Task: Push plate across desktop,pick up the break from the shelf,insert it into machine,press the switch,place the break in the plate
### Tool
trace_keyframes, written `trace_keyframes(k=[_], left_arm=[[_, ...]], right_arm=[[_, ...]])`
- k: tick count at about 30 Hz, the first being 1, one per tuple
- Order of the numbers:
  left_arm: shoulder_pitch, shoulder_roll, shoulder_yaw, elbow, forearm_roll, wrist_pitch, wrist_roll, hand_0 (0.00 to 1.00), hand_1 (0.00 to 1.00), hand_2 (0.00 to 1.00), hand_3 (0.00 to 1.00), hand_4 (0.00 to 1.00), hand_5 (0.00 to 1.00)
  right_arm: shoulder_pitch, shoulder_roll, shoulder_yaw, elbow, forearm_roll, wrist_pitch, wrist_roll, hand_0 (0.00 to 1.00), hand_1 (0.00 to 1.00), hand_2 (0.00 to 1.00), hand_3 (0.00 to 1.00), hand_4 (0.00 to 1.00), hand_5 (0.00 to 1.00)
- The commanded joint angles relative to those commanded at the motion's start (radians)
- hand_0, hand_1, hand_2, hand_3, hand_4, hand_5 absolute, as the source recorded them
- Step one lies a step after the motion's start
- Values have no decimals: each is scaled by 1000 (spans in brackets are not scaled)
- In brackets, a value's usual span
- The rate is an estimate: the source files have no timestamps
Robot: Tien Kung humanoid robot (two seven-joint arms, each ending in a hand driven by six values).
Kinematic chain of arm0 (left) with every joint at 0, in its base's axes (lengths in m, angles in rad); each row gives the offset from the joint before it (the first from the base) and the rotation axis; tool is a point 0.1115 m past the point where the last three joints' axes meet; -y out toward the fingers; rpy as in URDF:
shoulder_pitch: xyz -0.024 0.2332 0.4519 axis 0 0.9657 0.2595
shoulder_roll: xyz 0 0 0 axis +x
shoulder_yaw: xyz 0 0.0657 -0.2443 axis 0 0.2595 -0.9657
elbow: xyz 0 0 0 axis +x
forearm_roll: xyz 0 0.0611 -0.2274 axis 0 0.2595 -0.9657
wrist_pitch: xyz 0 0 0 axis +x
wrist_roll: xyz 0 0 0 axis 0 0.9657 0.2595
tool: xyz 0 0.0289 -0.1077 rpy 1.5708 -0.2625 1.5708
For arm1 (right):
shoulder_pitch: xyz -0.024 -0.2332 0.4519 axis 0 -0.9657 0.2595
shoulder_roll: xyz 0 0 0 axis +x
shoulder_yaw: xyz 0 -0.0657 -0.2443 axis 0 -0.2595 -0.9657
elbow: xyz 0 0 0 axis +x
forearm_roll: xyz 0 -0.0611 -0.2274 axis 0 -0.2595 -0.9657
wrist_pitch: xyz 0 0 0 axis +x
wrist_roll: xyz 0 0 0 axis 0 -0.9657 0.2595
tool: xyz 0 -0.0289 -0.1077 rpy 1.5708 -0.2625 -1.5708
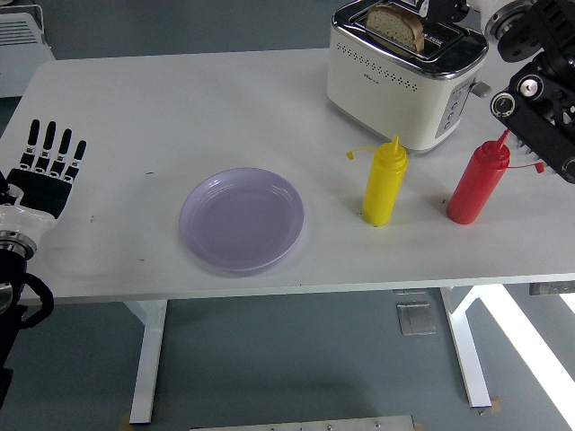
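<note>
A slice of brown bread point(395, 26) stands up out of the slot of the cream toaster point(402, 79) at the table's back right. The lilac plate point(241, 218) lies near the front middle with nothing on it. My right arm point(539, 99) reaches in from the right, passing above the toaster's right end. Its hand point(446, 7) is at the picture's top edge just right of the bread and mostly cut off. My left hand point(49, 166) lies at the table's left edge, fingers straight and spread, holding nothing, well left of the plate.
A yellow squeeze bottle point(384, 182) and a red squeeze bottle point(476, 184) stand in front of the toaster, right of the plate. The red one is just below my right forearm. A white rack point(20, 36) shows at the top left corner.
</note>
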Motion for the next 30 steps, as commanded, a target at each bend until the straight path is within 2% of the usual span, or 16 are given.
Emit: trace_keyframes(k=[1,2,7,8,19,24,30], left_arm=[[-2,0,8,2,-1,0,0,823,749,724,773,784,978],[-3,-1,15,3,-3,0,0,823,749,724,773,784,977],[-3,-1,30,7,-5,1,-1,823,749,724,773,784,977],[-3,0,32,7,-5,1,-1,823,749,723,772,784,977],[6,2,35,9,-5,2,-1,822,748,720,770,784,978],[12,2,37,9,-4,2,-2,821,747,719,768,784,980],[15,2,45,10,-4,2,-2,821,746,718,767,783,981]], right_arm=[[14,13,-11,-25,11,3,1,733,741,762,755,657,150],[29,28,-22,-50,25,7,2,747,751,774,776,711,222],[81,81,-60,-154,83,17,2,747,751,774,776,711,222],[93,96,-71,-180,99,20,2,750,754,778,777,728,265],[151,189,-146,-400,163,26,9,754,756,783,781,719,252],[158,216,-180,-464,171,28,8,754,759,785,786,721,253],[170,247,-214,-510,160,17,6,728,737,776,783,737,268]])
